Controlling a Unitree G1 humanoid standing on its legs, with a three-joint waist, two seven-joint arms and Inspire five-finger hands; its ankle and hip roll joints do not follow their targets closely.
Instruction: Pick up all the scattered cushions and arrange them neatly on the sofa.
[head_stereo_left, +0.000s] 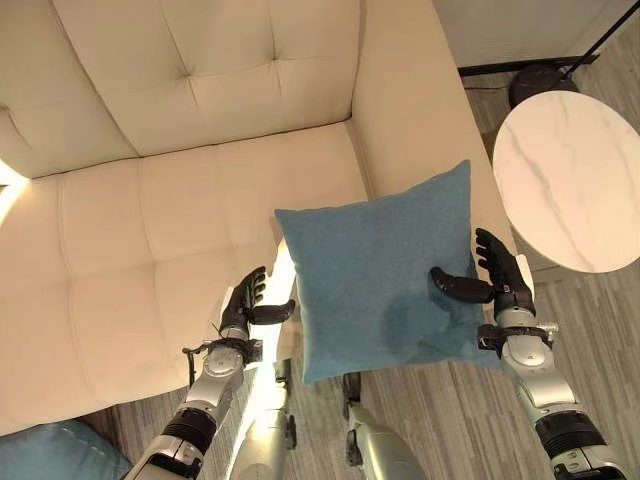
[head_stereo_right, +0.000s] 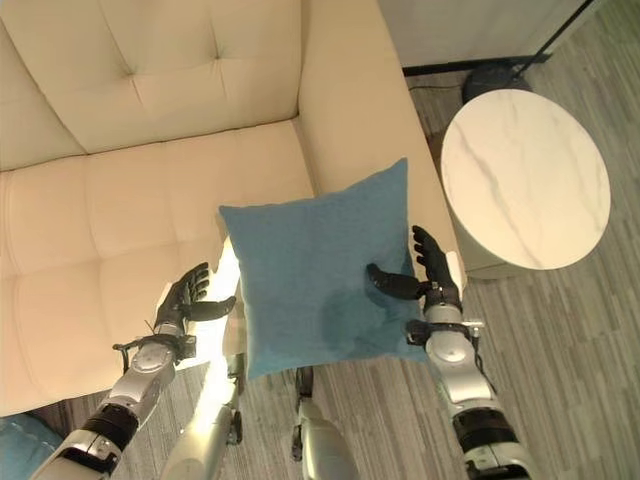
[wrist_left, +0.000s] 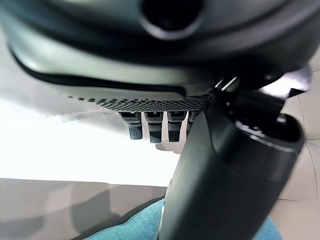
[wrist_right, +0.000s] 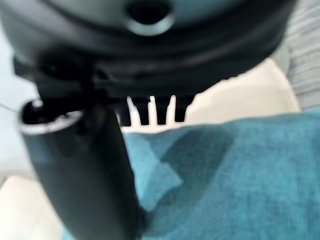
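Right robot hand (head_stereo_left: 497, 272) open at edge of blue cushion (head_stereo_left: 380, 270) — sofa (head_stereo_left: 150, 230) behind, round table (head_stereo_left: 570, 180) beside.

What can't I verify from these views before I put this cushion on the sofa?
- Right hand: fingers stand open beside the blue cushion, so a grip can't be verified yet; thumb is over its front.
- Second blue cushion: cut off by the left eye view's lower left corner.
- Floor under this cushion: covered.
- Left hand: open, apart from the cushion's edge.

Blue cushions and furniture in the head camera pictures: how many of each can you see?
Blue cushions: 2, one between the hands, one at the lower left corner.
Cream sofa: 1
Round marble side table: 1
Total: 4
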